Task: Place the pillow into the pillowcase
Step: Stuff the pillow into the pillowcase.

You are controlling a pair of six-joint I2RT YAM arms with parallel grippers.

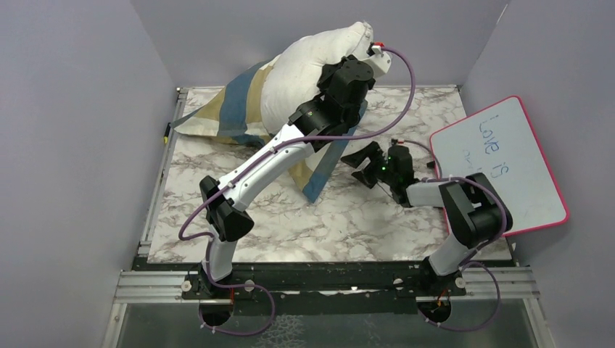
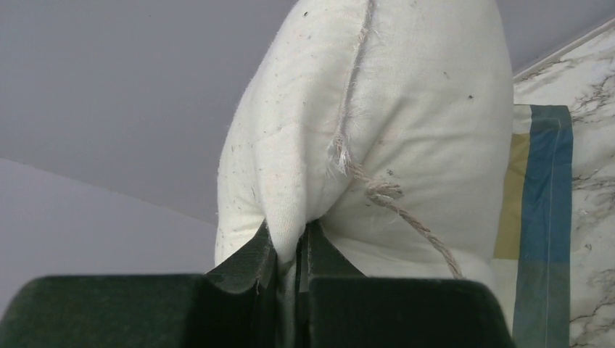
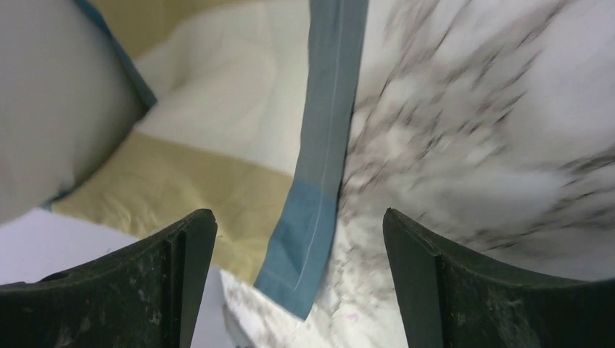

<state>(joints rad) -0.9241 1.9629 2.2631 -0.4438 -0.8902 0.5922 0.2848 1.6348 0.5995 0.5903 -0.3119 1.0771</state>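
The top view shows the whole layout: the left tool [image 1: 365,52] is raised over the far edge of the marble-patterned surface [image 1: 348,217], holding the pillow [image 1: 304,69] up by its top end, so that the cushion hangs tilted above the far-left part of the surface. The pillowcase [image 1: 225,109] is bunched around the pillow's lower end, spreading toward the far-left corner, with a blue corner trailing out toward the middle of the surface under the left arm. Whether the pillow's bottom sits inside the sack cannot be told from here. The left wrist view supplies what the top view hides: this tool is pinched narrow on a fold of the pillow's speckled off-white fabric, and a frayed twine cord [image 2: 406,210] runs down the cushion's seam. The right tool [image 1: 360,161] hovers low near the middle of the surface, just beside the trailing corner. Its own camera shows its jaws standing wide and gripping nothing, with a blue hem strip of the pillowcase lying between them over the marble, and tan and cream panels beyond. A pink-rimmed whiteboard [image 1: 500,163] leans at the right edge, with "Love is" handwritten in blue; a fainter line below is unreadable.
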